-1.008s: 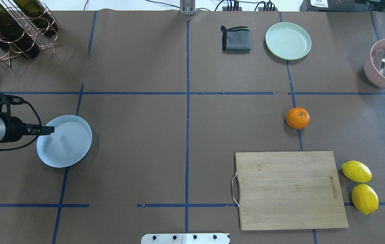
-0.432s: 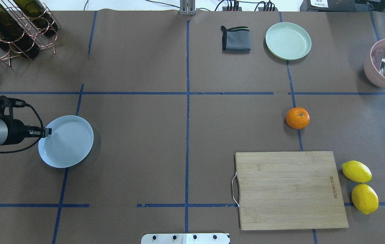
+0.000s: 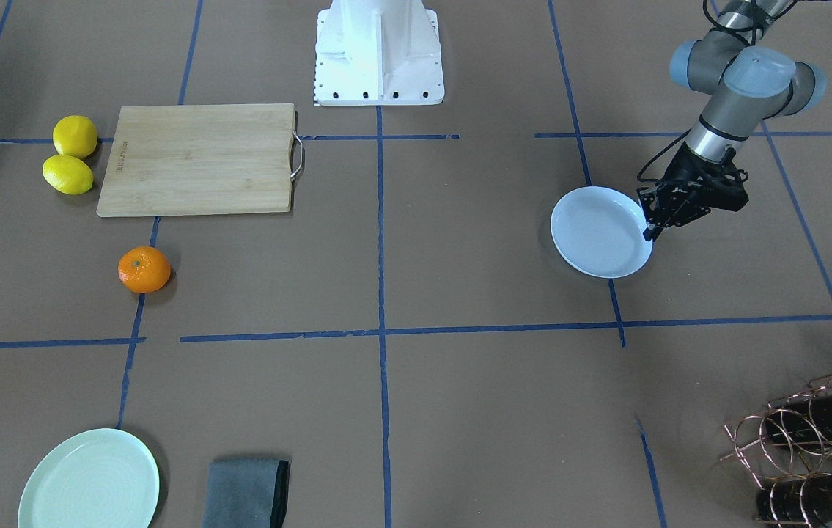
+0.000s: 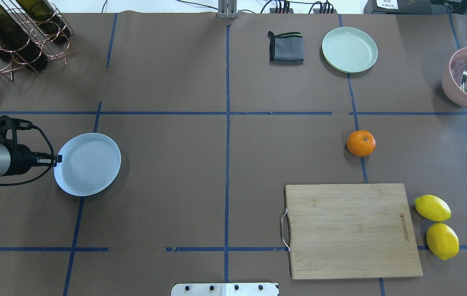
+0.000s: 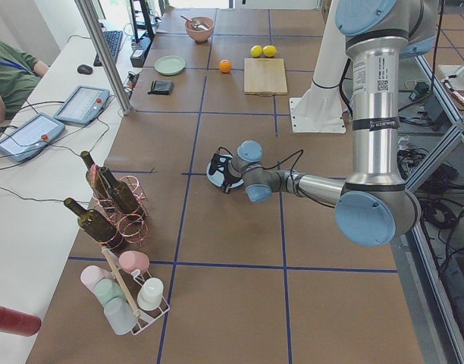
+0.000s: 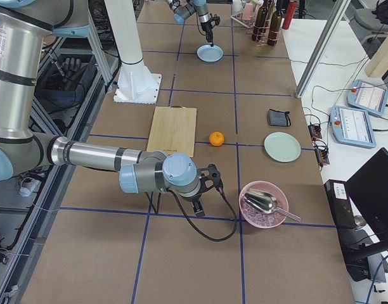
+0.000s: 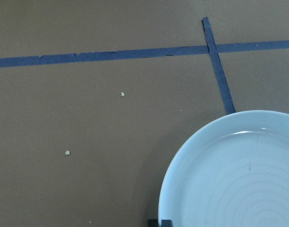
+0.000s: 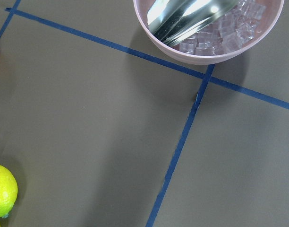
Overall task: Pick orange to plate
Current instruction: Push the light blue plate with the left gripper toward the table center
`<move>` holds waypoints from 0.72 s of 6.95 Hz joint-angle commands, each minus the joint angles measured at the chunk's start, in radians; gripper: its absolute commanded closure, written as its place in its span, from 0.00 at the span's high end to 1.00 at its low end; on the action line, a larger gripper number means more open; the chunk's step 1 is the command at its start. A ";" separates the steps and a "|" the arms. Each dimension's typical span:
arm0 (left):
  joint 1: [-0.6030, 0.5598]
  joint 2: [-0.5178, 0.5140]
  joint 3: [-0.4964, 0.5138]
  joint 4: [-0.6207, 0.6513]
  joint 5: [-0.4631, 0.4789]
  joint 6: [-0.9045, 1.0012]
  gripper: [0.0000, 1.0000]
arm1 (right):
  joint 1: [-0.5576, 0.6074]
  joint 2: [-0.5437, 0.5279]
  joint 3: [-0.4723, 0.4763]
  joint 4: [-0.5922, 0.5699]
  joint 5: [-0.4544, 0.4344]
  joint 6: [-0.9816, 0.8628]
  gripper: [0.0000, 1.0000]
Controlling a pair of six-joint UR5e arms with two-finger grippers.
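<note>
**Plate shifted, orange not yet touched**

My left fingers (image 4: 57, 158) sit close together at the rim of the plate (image 4: 89, 164), pinching it. Over the last second the plate has slid slightly toward mid-table, so I judge I'm staging it. The orange (image 4: 361, 143) lies well apart to their right, unmoved. The right fingers (image 6: 200, 206) hang beyond it, wide open.

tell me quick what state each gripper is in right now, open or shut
Left gripper: jaws shut on the rim of the plate.
Right gripper: jaws wide open.
</note>
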 commanded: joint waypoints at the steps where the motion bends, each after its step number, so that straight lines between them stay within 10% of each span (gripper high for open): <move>1: -0.005 -0.044 -0.059 0.010 -0.053 -0.007 0.00 | 0.000 0.001 0.002 0.000 0.001 0.000 1.00; 5: 0.041 -0.445 0.043 0.266 -0.032 -0.237 0.00 | 0.000 0.001 0.002 0.000 0.001 0.002 1.00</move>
